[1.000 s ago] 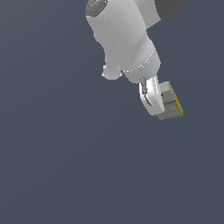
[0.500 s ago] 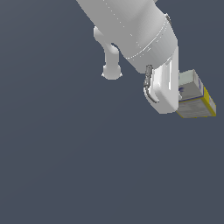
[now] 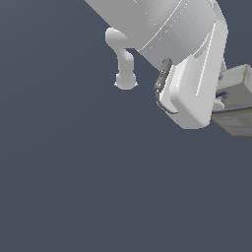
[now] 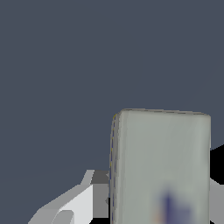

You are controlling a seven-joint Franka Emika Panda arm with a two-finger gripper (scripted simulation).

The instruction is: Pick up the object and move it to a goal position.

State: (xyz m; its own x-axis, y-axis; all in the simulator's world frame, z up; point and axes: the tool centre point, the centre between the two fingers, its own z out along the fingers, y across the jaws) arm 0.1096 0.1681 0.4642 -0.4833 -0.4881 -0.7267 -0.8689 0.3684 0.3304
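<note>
The object (image 3: 236, 82) is a small pale grey-white box with a greenish tint and yellow edging low on its side. It sits at the exterior view's right edge, partly cut off by the frame. My gripper (image 3: 230, 101) is shut on it and holds it up, with nothing visible beneath it. The white hand (image 3: 197, 83) covers the box's near side. In the wrist view the box (image 4: 162, 153) fills the space between my fingers (image 4: 83, 199), with a blurred blue mark on its face. No goal marker shows.
Only a plain dark grey background (image 3: 74, 187) shows behind the arm. The arm's white links (image 3: 162, 24) fill the top of the exterior view.
The arm, with the box still in its grip, has moved towards the exterior view's right and closer to that camera, so both look much larger. The box is now cut by the right edge.
</note>
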